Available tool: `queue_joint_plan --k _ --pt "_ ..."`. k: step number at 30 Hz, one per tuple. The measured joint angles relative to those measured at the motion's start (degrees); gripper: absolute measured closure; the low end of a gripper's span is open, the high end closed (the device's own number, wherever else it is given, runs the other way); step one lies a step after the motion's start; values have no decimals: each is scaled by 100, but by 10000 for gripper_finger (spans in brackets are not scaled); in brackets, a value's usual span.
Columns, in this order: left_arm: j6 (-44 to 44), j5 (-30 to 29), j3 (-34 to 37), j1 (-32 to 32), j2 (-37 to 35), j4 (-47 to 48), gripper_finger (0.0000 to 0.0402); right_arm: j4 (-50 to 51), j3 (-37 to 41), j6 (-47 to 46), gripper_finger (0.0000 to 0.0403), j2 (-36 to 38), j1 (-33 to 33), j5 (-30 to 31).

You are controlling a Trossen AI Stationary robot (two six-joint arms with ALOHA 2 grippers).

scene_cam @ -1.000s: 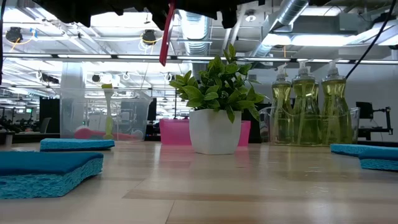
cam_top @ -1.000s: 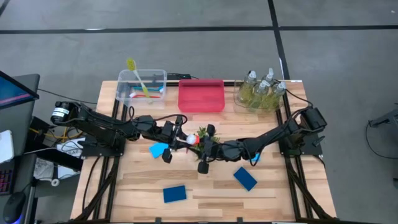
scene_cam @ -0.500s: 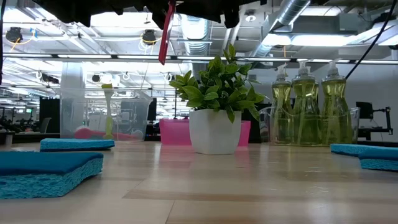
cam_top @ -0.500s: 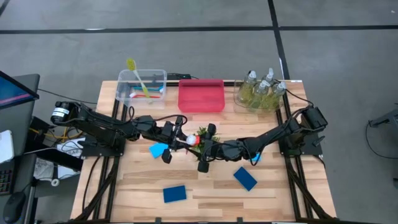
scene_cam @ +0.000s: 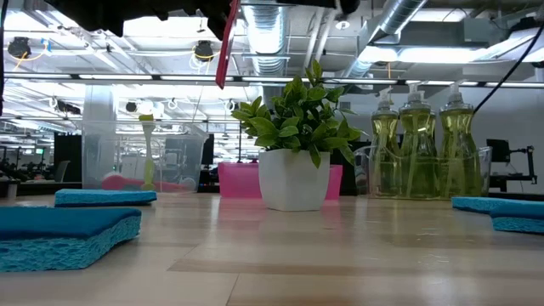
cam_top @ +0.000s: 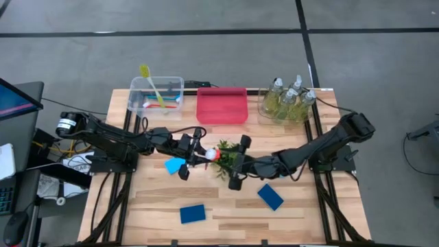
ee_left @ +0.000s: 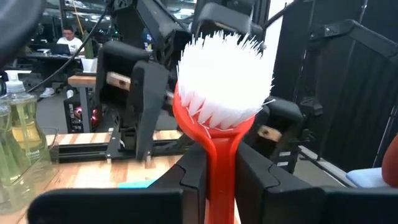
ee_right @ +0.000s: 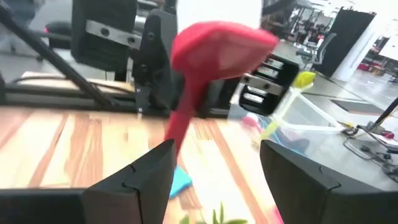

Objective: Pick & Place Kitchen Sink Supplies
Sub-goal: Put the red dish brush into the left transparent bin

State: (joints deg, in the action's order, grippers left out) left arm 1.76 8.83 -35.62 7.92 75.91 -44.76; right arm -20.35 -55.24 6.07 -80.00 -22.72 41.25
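A red brush with white bristles (ee_left: 224, 74) hangs in the air over the table's middle, beside the small potted plant (cam_top: 225, 152), with my left gripper (cam_top: 197, 148) shut on it. The brush's red handle (scene_cam: 224, 47) hangs down at the top of the low view. My right gripper (cam_top: 238, 163) stands open just right of the plant. Its fingers (ee_right: 134, 180) are short of the brush's red head (ee_right: 217, 40) and apart from it. Blue sponges (cam_top: 193, 213) (cam_top: 270, 196) lie flat on the near half of the table. My left gripper pinches the brush's handle just below the head (ee_left: 217, 171) between its two fingers. The fingers come level from the table's left and lie across the handle. The brush is lifted clear and stands nearly upright, head up, with the handle's free end (scene_cam: 222, 81) hanging below.
A clear bin (cam_top: 156, 95) with coloured brushes stands at the far left, a pink bin (cam_top: 221, 105) at the far middle, and a clear bin (cam_top: 287, 103) of pump bottles at the far right. A light blue sponge (cam_top: 175, 165) lies under my left gripper, and another (cam_top: 282, 175) under my right arm.
My right gripper has drawn back from the brush's head toward the table's right edge, and that arm's shoulder end has swung out to the right. My left gripper and the brush have stayed where they were.
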Motion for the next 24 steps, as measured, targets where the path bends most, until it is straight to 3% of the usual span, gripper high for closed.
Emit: queue_joint_plan --k 6,9,14,18,21,24 --pt "-48 -69 0 -57 -575 291 336 1125 0 -9 176 643 -91 -2" --pt "-321 -483 0 -138 -1198 840 346 1521 0 -72 176 899 -137 -2" --pt "-913 -1952 -2 -310 -2475 1845 349 1930 0 -448 176 1139 -171 -54" --pt "-1672 -3563 -2 -415 -3307 2266 333 2016 0 -455 177 1173 -158 -68" --pt "-2340 -4679 0 -569 -3612 2279 338 2018 0 -458 177 1171 -113 -70" --pt "-2887 -5365 0 -837 -3654 2290 352 2017 0 -460 177 1140 -83 -72"
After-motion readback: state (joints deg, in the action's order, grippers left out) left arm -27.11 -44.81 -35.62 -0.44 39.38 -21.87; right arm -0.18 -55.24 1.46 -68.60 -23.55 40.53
